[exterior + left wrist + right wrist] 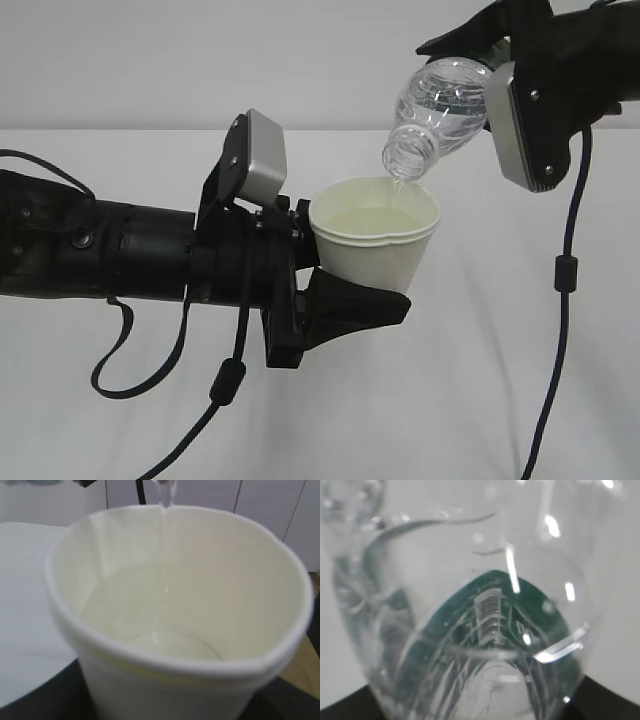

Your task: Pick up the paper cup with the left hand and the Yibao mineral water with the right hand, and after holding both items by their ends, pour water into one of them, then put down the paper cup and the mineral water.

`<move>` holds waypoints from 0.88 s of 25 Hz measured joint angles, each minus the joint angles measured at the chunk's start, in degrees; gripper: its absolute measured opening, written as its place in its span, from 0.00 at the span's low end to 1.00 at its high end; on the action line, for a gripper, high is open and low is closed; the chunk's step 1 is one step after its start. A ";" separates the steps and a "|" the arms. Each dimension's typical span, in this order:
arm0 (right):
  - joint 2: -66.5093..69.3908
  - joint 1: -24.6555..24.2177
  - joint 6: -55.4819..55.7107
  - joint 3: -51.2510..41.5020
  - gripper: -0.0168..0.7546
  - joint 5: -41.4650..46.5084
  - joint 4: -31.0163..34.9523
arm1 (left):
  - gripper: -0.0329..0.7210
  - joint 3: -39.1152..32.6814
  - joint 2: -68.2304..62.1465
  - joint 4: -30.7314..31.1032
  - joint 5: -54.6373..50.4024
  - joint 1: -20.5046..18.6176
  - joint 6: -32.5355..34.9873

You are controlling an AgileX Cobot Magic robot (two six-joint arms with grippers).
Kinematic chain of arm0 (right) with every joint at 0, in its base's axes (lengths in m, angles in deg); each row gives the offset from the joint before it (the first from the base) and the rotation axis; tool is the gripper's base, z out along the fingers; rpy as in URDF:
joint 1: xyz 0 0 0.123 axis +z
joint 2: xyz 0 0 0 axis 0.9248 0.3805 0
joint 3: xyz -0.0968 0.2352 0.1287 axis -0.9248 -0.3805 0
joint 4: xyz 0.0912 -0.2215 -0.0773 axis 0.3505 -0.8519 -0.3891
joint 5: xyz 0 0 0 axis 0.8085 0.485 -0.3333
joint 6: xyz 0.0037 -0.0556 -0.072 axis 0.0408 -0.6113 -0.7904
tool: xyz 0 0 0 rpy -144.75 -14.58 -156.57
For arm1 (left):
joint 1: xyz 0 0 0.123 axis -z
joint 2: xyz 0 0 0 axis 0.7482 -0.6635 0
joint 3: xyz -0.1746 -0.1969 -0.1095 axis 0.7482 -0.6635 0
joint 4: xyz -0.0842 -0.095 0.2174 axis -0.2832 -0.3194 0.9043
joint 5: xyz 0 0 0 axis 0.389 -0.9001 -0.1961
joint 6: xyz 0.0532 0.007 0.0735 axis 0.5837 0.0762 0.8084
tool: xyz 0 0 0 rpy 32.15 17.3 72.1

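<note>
I hold the paper cup [375, 245] in my left hand [335, 290], the black fingers [355, 305] clamped around its lower wall so the mouth stays level and open to the sky. The grip sits low on the cup because the rim must be free: anything closing near the top would block the stream or crush the rolled edge. In my left wrist view the cup [175, 625] fills nearly the whole frame directly ahead of my palm, with pale water pooled in the bottom and a thin thread of water [164, 500] falling just inside the far rim.

My right hand [505, 90] grips the Yibao mineral water [440, 110] by its base end, above and beyond the cup, tipped so the capless neck [407, 158] points down and toward my left hand. Holding the base leaves the neck clear and lets a wrist roll set the pour rate. From the right wrist the bottle [470, 605] sits pressed right up against the camera, green label [490, 610] showing through the clear wall; the fingers themselves show only at the bottom corners there, but the exterior view shows them closed on the bottle.

The neck hangs just above the rim rather than touching it, so I judge the pour is mid-way and the cup roughly part full.
</note>
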 joint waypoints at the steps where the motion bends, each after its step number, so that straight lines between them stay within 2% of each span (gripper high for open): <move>1: 0.00 0.00 0.00 0.00 0.56 0.00 0.00 | 0.65 0.00 0.00 0.00 0.00 0.00 0.00; 22: 0.00 0.00 1.90 0.00 0.56 -1.30 0.00 | 0.65 0.00 0.00 0.10 0.00 0.00 0.00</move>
